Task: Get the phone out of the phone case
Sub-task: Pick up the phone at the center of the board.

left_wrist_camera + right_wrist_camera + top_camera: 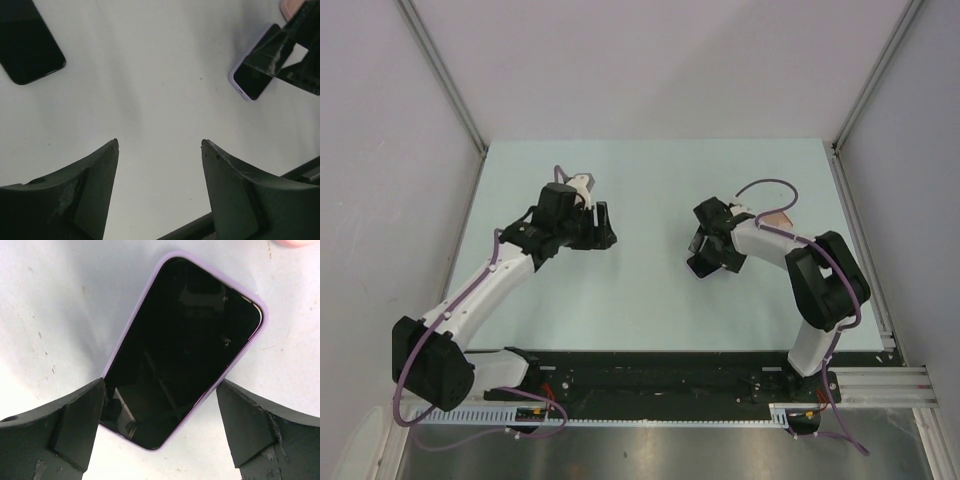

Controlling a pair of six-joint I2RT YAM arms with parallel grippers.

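We see a pale mint desk (650, 300) closed in by plain grey-white walls (650, 60) with metal posts (445, 75) at the corners, and a black rail (660, 375) along its near edge. The left arm (490, 275) rises from its base at the near left and stretches up and inward, its wrist over the left half of the desk. The right arm (820, 280) folds at the elbow on the far right and reaches back toward the middle. The left fingers (160, 142) stand well spread over bare desk and hold nothing. The right fingers (160, 385) are spread wide and straddle the near end of the phone (185, 350), one tip at each long edge; we cannot tell whether they touch it. The phone lies flat, screen up, set askew to the fingers, and sits in its lilac case (265, 316), whose rim shows all round the dark glass. From the left wrist we see a second phone (27, 42), dark and well apart, at the far left. A pink thing (292, 6) lies just beyond the cased phone, mostly cut off.
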